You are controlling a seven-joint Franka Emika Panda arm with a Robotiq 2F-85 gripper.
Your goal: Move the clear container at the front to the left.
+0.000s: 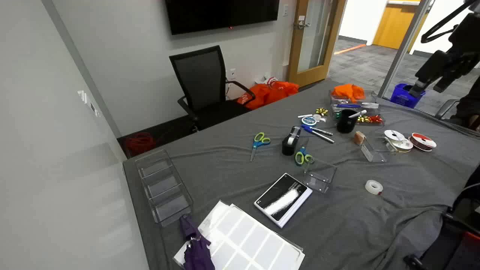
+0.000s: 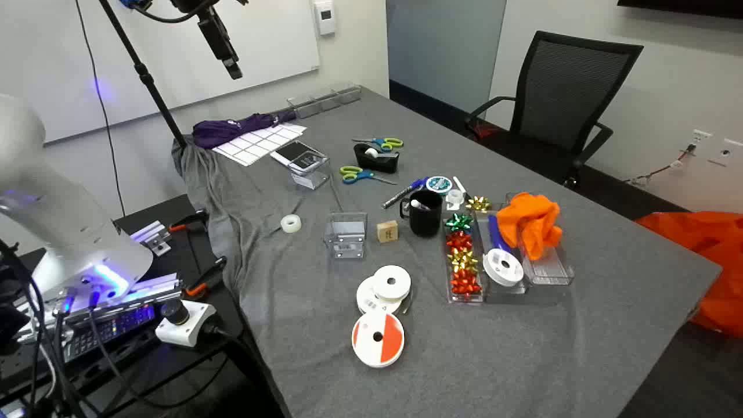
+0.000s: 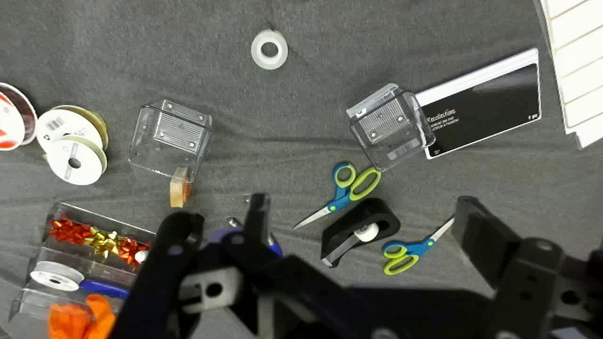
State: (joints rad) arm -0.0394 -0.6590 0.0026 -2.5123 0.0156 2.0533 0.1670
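1. the robot's tool [image 3: 362, 202] hangs above the gray-draped bench [image 2: 499, 360], released, its fingers [image 3: 480, 240] spread wide.
2. a clear container [image 3: 391, 127] sits on the bench just beside a recollections-branded slab [image 3: 490, 108], near blue-and-green scissors [image 3: 340, 197].
3. a second clear container [image 3: 170, 141] stands beside a wooden block [image 2: 387, 231], near ribbon spools [image 3: 70, 132].
4. which of the two is at the front cannot be told.

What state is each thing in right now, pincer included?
Pincer, open, holding nothing.
Clear container by the wooden block, resting, ungripped.
Other clear container by the black-topped box, resting, ungripped.
Upper scissors in the wrist view, blades look shut.
Lower scissors there, blades look shut.
Tape dispenser, loaded.
Black mug, upright, pen-like white item inside.
Orange cloth, crumpled.
White tape roll, lying flat.
Wall screen, dark.
Robot base light, glowing blue.
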